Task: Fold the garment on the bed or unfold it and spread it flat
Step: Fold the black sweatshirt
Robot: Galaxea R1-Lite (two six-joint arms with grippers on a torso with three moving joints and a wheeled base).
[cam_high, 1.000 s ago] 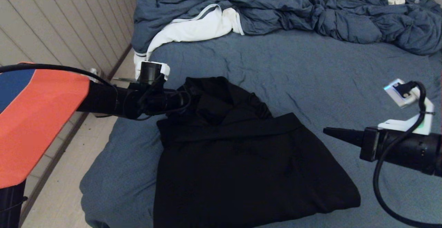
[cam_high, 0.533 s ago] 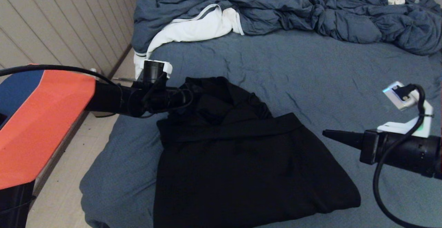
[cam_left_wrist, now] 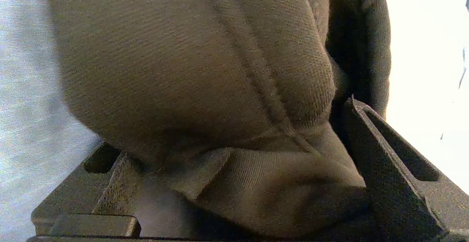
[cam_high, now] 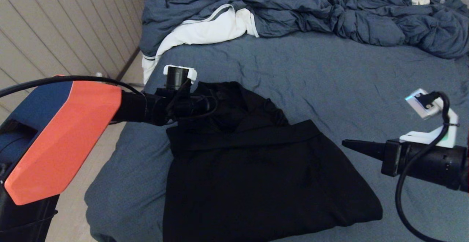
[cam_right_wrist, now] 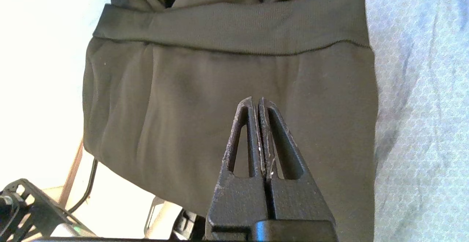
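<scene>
Already folded into a thick rectangular bundle, the garment [cam_high: 256,176] lies low and centre in the head view, on the near part of the bed [cam_high: 329,73], its ribbed hem band running across the upper edge of the bundle and the bunched hood poking out above it toward upper left. At that hood end sits the left gripper [cam_left_wrist: 234,183], reaching in from the left of the frame; the left wrist view shows its jaws spread wide with a rounded fold of black fabric bulging between them, the cloth lying in the gap but not yet pinched. The right gripper [cam_high: 351,145] hangs at the right of the frame, just beside the bundle's right edge, its two fingers pressed flat together on nothing, as the right wrist view makes plain. Farther out, a rumpled blue-grey comforter [cam_high: 311,11] is heaped along the top of the frame with a white cloth [cam_high: 205,31] spilling from under it at upper left, both well apart from the hoodie. The step in hand looks like taking hold of the hood, either to tuck it over the bundle or to pull the fold open. Next, the left jaws would need to close firmly on that fold, catching enough layers that the cloth does not slip.
</scene>
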